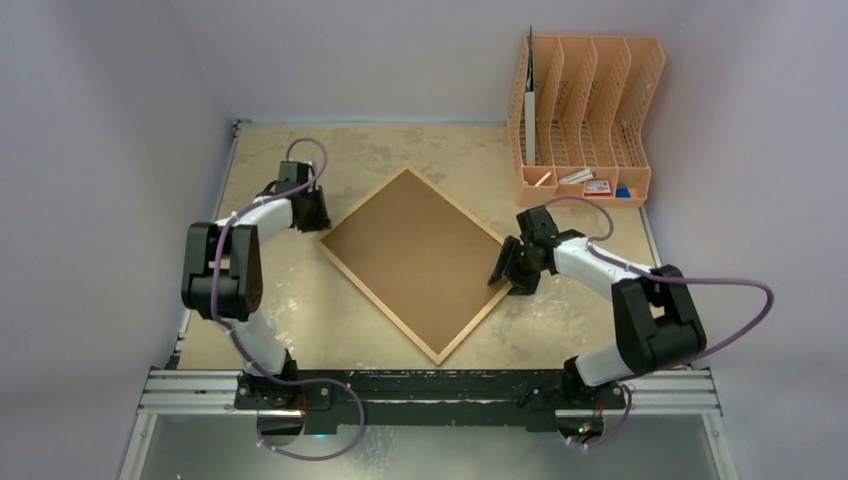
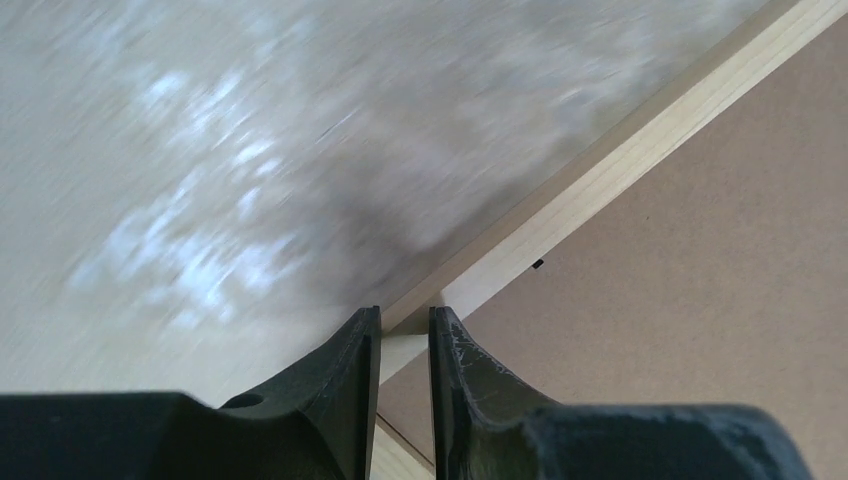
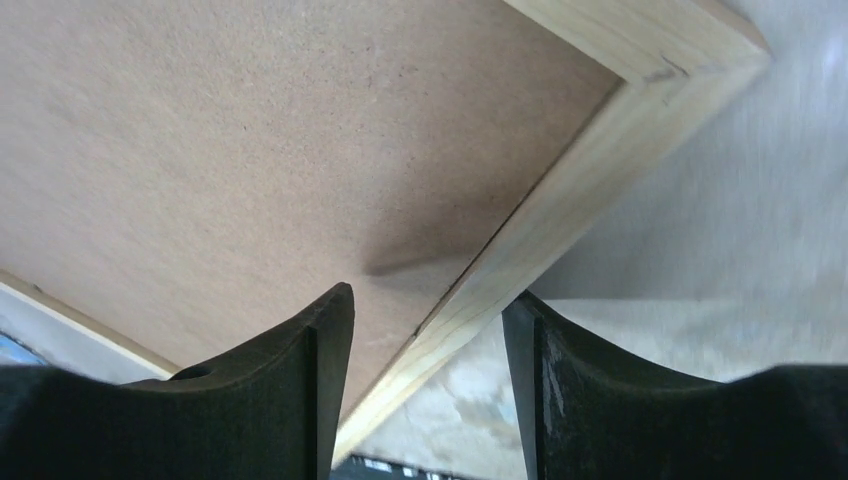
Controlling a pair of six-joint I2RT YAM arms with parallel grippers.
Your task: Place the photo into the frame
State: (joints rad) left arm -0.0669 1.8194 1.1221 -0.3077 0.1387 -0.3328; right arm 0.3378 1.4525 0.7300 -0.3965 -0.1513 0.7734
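frame [image 1: 415, 262] back: brown fibreboard, matt, fine speckled texture; its border: pale bare-looking wood, matt, grain lines visible, mitre joint showing at the corner in the right wrist view; table [image 1: 330, 320]: pale worn board, somewhat glossy, blotchy whitish scuffs; organiser [image 1: 585, 110]: orange plastic, perforated lattice walls, slight sheen; left gripper [image 2: 404, 315] fingers: black matt plastic, one face marked with fine white scratches; right gripper [image 3: 428, 300] fingers: same black plastic, faintly grainy; arms [image 1: 590, 262]: smooth white and black shells; cables [image 1: 768, 297]: smooth purple sheath; rail [image 1: 190, 392]: silver metal, dull finish.
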